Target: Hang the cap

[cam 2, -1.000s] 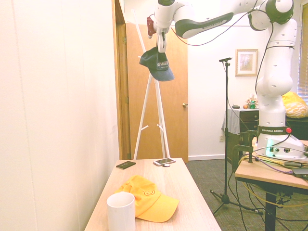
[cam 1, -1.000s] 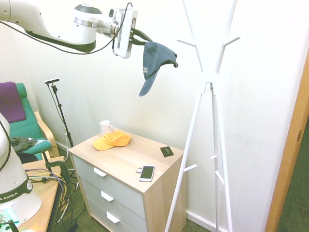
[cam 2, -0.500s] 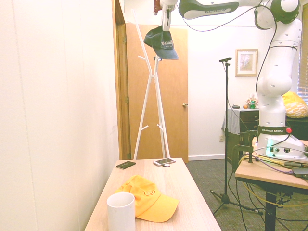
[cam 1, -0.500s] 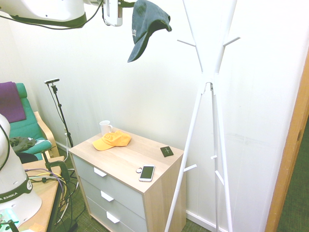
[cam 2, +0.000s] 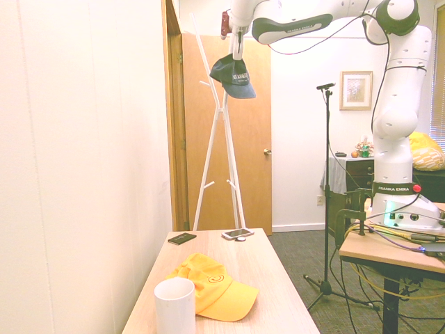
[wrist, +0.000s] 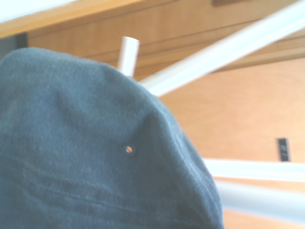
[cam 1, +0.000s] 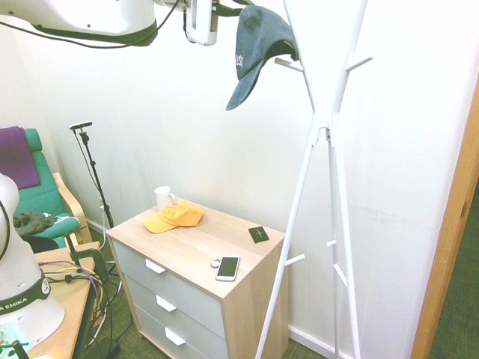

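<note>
The navy cap [cam 1: 260,46] hangs high in the air with its brim pointing down, and my gripper [cam 1: 229,9] is shut on its crown at the top edge of the first exterior view. From the other side the cap [cam 2: 233,74] dangles below the gripper [cam 2: 237,50], right by the top of the white coat rack [cam 2: 220,118]. The cap's far edge meets a short upper peg [cam 1: 287,66] of the coat rack [cam 1: 322,127]. In the wrist view the cap's fabric [wrist: 95,157] fills the lower left, and a peg tip [wrist: 128,53] pokes out just behind it.
Below stands a wooden dresser [cam 1: 202,241] bearing an orange-yellow cap [cam 1: 174,217], a white mug [cam 1: 163,197], a phone [cam 1: 227,267] and a black wallet [cam 1: 258,234]. A green armchair [cam 1: 45,198] is at the left; a wooden door [cam 2: 254,139] stands behind the rack.
The arm first rose with the cap, then carried it sideways and slightly down toward the coat rack. The cap now reaches the rack's upper peg.
</note>
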Motion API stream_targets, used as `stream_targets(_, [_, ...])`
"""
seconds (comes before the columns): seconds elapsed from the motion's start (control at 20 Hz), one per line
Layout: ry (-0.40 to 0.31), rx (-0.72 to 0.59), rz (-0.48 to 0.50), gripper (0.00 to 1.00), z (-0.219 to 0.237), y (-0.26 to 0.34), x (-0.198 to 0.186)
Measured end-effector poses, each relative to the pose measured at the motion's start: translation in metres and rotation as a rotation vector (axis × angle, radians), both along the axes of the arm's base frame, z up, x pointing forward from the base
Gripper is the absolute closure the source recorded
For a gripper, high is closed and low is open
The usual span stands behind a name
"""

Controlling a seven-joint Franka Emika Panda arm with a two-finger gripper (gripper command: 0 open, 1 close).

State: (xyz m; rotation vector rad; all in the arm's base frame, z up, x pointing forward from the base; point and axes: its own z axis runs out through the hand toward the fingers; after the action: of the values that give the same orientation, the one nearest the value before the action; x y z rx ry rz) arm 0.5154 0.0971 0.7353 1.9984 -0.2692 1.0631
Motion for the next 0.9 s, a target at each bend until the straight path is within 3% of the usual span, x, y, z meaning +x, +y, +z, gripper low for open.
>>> stream_targets(0.1, [0.016,0.02,0.016,1.0,-0.015,0.0,0.01])
stream_targets(0.15, [0.025,0.03,0.019,0.0,-0.023,0.001,0.013])
stream_targets(0.5, [0.038,0.094,0.019,0.0,-0.072,-0.005,0.021])
stream_targets(0.9, [0.032,0.1,0.003,0.0,-0.074,-0.014,0.023])
